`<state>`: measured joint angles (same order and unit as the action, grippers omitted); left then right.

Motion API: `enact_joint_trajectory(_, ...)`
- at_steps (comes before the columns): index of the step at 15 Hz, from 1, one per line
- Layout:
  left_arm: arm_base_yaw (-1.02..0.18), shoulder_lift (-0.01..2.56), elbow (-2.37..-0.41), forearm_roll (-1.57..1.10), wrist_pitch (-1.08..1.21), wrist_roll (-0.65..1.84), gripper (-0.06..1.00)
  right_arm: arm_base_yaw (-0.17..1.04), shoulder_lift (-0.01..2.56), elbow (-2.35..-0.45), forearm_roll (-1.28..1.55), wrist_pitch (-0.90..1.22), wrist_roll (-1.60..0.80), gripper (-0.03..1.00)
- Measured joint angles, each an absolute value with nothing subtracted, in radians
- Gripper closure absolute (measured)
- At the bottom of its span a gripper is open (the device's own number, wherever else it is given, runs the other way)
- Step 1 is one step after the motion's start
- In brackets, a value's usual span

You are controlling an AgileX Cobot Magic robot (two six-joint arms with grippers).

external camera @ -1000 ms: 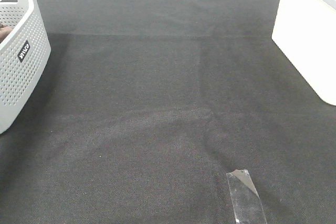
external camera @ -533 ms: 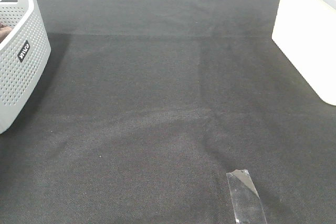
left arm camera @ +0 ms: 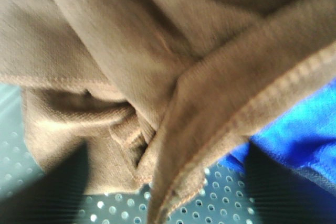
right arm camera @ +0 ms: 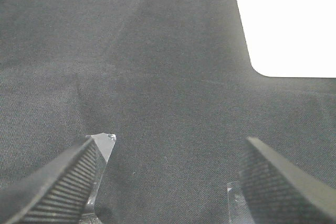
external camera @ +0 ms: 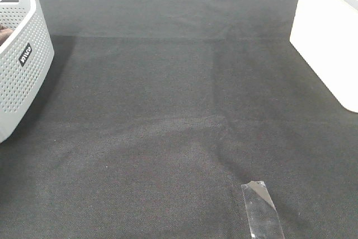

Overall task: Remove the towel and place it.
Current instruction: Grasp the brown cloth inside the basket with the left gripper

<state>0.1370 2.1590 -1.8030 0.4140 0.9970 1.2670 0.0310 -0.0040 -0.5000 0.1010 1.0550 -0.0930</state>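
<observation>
Towel (left arm camera: 131, 66) bunched in basket (left arm camera: 226, 199) – L pincer (left arm camera: 165, 182) spread astride it; R pincer (right arm camera: 173, 145) spread.

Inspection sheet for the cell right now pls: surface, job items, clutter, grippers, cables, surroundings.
Surface: dark woven table cover, slightly creased.
Job's things: brown towel bunched inside the white perforated basket at the left edge, not yet out.
Clutter: blue cloth beside the towel in the basket; clear tape strip on the cover near the front.
Grippers: left gripper down in the basket, jaws apart either side of a towel fold, grip not confirmed; right gripper open over the cover, holding nothing.
Cables: nothing seen.
Surroundings: white object at the right edge, kind unclear.
</observation>
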Motion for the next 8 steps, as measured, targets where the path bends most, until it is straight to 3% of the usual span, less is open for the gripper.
enact_joint_trajectory(2, 0.137, 2.160, -1.803, 0.418, 0.997, 1.262, 0.79, 0.031, -0.004, -0.500, 0.101, 1.055, -0.093, 0.25)
enact_joint_trajectory(3, 0.137, 2.160, -1.803, 0.416, 0.997, 1.246, 0.89, 0.031, -0.004, -0.500, 0.101, 1.055, -0.093, 0.25)
enact_joint_trajectory(8, 0.137, 2.161, -1.803, 0.410, 0.997, 1.160, 0.94, 0.031, -0.004, -0.500, 0.101, 1.055, -0.093, 0.25)
